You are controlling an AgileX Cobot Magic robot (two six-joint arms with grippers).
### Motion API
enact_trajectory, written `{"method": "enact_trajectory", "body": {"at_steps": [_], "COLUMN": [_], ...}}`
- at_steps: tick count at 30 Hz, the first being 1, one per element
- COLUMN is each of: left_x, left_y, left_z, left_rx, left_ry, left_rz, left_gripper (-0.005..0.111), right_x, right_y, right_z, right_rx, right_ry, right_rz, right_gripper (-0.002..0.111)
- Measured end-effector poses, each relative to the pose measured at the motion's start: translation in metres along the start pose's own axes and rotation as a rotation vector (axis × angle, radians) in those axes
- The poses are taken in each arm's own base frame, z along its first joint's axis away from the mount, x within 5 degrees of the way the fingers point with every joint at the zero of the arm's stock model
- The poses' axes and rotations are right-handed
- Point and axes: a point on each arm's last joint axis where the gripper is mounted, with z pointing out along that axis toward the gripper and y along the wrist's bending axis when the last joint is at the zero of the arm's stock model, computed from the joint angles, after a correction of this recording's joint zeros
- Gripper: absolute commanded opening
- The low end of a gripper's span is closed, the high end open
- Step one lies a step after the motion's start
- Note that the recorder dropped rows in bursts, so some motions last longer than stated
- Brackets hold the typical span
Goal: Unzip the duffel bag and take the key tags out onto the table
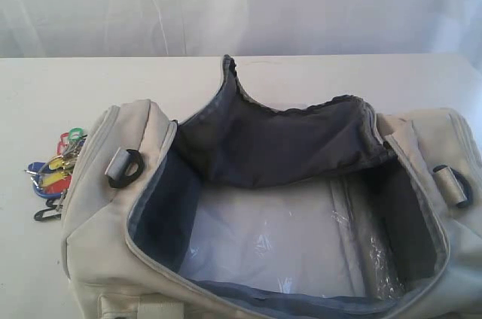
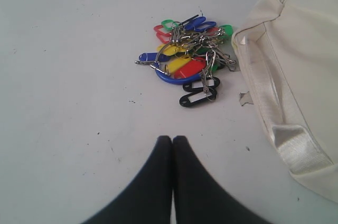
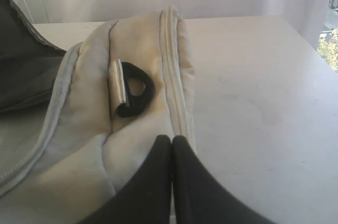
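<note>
The cream duffel bag (image 1: pixel 98 214) lies wide open on the white table (image 1: pixel 316 78), its dark lining (image 1: pixel 271 146) showing and its flap folded back. The key tags (image 1: pixel 53 176) rest on the table just beside the bag's left end; in the left wrist view the key tags (image 2: pixel 187 60) form a coloured heap next to the bag's side (image 2: pixel 285 65). My left gripper (image 2: pixel 172 139) is shut and empty, above bare table short of the tags. My right gripper (image 3: pixel 172 138) is shut and empty, over the bag's right end (image 3: pixel 132 39) near a black strap ring (image 3: pixel 134 94). Neither arm shows in the exterior view.
A clear plastic sheet (image 1: pixel 286 236) lines the bag's floor. Black strap rings (image 1: pixel 124 168) sit at both ends of the bag. A pale curtain (image 1: pixel 241 3) hangs behind the table. Bare table (image 3: pixel 264 92) stretches to the right of the bag.
</note>
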Motion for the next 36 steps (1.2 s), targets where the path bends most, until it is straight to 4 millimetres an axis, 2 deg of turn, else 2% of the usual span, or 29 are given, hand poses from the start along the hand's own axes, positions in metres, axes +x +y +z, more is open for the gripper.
{"method": "enact_trajectory", "body": {"at_steps": [19, 36], "left_x": [0.0000, 0.0008], "left_y": [0.0000, 0.0040], "left_z": [0.0000, -0.0001], "left_rx": [0.000, -0.044], "left_ry": [0.000, 0.008], "left_rz": [-0.139, -0.039], "left_gripper": [0.000, 0.000], "right_x": [0.0000, 0.0000], "right_y": [0.0000, 0.0000], "right_z": [0.0000, 0.0000], "right_rx": [0.000, 0.000], "right_ry": [0.000, 0.000], "right_rz": [0.002, 0.002], "right_gripper": [0.000, 0.000]}}
